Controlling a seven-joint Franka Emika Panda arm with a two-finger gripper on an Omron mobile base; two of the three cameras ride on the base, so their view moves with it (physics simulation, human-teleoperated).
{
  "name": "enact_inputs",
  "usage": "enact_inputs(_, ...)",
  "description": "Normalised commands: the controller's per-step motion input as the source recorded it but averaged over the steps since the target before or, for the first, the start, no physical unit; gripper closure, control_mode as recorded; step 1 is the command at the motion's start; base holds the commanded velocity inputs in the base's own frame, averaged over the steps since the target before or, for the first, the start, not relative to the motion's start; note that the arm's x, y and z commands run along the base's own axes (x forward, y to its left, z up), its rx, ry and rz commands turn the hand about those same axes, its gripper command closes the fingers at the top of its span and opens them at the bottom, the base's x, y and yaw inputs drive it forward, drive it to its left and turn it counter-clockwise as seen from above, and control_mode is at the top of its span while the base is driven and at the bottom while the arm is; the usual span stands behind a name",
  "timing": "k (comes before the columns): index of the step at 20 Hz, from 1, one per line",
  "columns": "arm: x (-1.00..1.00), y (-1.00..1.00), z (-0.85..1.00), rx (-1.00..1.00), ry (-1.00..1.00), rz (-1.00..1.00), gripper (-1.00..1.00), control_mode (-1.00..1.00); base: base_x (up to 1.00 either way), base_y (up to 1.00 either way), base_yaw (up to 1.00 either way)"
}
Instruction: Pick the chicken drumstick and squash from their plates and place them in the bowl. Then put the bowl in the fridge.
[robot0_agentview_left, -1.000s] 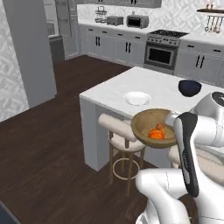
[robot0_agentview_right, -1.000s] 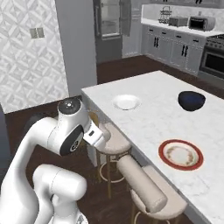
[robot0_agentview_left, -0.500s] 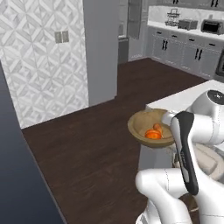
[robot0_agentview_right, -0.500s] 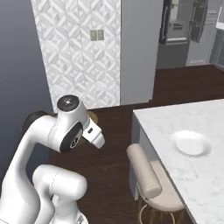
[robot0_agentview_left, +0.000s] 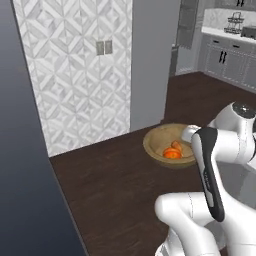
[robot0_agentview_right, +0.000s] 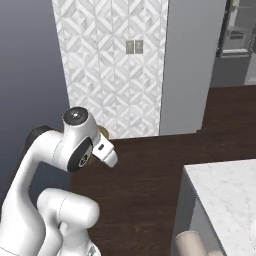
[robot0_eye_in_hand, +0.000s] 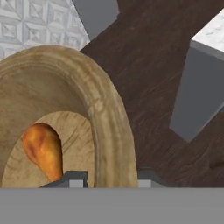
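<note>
Wooden bowl (robot0_agentview_left: 172, 145) holds squash (robot0_agentview_left: 172, 154) and drumstick (robot0_eye_in_hand: 42, 149); jaws pinch its rim.

A home kitchen. Grey cabinets (robot0_agentview_left: 231, 62) with dark handles line the far wall under a pale counter (robot0_agentview_left: 220, 30) carrying a wire rack (robot0_agentview_left: 235, 24), and a marble-topped island (robot0_agentview_right: 225, 195) with a padded stool (robot0_agentview_right: 192, 243) stands on a dark wood floor (robot0_agentview_left: 115, 175). A patterned tile wall (robot0_agentview_right: 110, 65) carries a light switch (robot0_agentview_right: 134, 47).

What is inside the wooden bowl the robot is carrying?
The bowl holds the orange squash and the chicken drumstick. The gripper's finger hides the drumstick's bone end.
</note>
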Motion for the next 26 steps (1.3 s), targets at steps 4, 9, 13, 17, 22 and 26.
enact_inputs(4,0.00,0.00,0.00,0.00,0.00,0.00,1.00,1.00,1.00,0.50,-0.06)
enact_inputs(9,0.00,0.00,0.00,0.00,0.00,0.00,1.00,1.00,1.00,0.72,-0.45)
enact_inputs(13,0.00,0.00,0.00,0.00,0.00,0.00,1.00,1.00,1.00,0.77,-0.60)
enact_inputs(17,0.00,0.00,0.00,0.00,0.00,0.00,1.00,1.00,1.00,0.78,-0.62)
enact_inputs(22,0.00,0.00,0.00,0.00,0.00,0.00,1.00,1.00,1.00,0.76,-0.62)
enact_inputs(26,0.00,0.00,0.00,0.00,0.00,0.00,1.00,1.00,1.00,0.92,-0.52)
